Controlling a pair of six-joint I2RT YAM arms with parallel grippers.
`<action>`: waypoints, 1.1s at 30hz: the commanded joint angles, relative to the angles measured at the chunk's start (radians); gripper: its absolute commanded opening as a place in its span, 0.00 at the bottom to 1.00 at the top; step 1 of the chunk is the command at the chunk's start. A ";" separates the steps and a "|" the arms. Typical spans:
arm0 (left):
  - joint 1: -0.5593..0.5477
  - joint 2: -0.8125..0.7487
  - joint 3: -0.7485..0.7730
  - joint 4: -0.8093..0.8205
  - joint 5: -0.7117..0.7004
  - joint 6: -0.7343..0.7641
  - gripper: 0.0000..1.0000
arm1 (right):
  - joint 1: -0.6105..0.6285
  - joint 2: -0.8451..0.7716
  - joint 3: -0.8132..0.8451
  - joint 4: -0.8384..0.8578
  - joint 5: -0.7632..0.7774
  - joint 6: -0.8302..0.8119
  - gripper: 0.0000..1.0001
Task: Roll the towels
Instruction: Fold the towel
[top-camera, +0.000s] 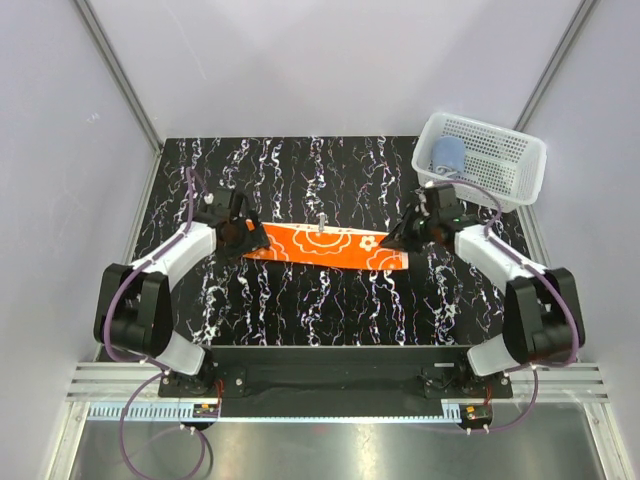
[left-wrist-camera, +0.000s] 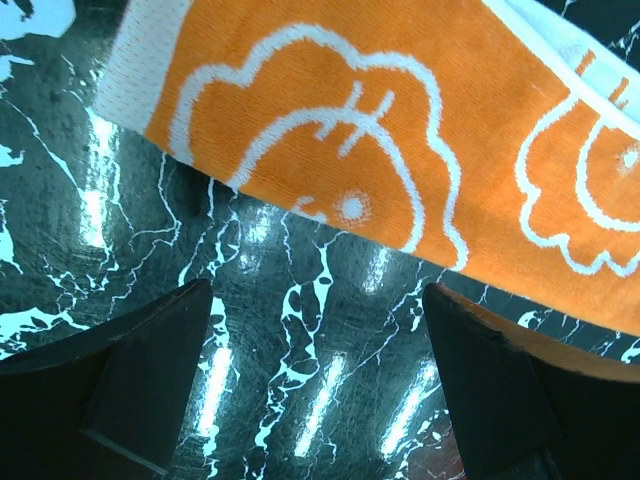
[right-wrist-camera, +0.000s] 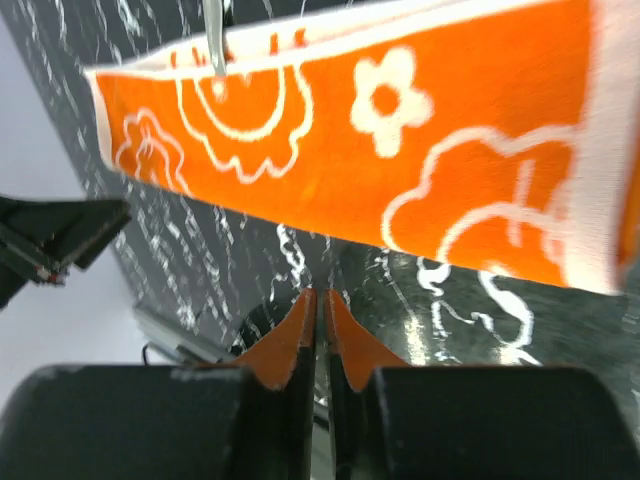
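Observation:
The orange towel (top-camera: 325, 245) with white flower outlines lies on the black marble table as a long narrow strip. My left gripper (top-camera: 245, 237) is at its left end, open, its fingers straddling bare table just short of the towel (left-wrist-camera: 400, 130); the left gripper (left-wrist-camera: 318, 290) has nothing between its fingers. My right gripper (top-camera: 400, 238) is at the strip's right end. In the right wrist view the right gripper (right-wrist-camera: 321, 293) is shut, jaws almost touching, with nothing between them, just short of the towel (right-wrist-camera: 400, 130). The light blue towel (top-camera: 447, 153) sits rolled in the basket.
A white mesh basket (top-camera: 520, 170) stands at the table's back right corner, close behind the right arm. A small white tag (top-camera: 322, 222) sticks up from the orange towel's far edge. Grey walls enclose the table on three sides.

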 joint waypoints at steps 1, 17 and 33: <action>0.020 -0.004 0.002 0.082 -0.028 -0.021 0.92 | 0.018 0.036 -0.004 0.183 -0.191 0.061 0.11; 0.097 0.120 0.030 0.144 -0.022 -0.050 0.91 | -0.087 0.256 -0.131 0.226 -0.189 0.052 0.04; 0.105 0.206 0.019 0.112 -0.080 -0.091 0.91 | -0.189 0.325 -0.153 0.134 -0.154 -0.024 0.06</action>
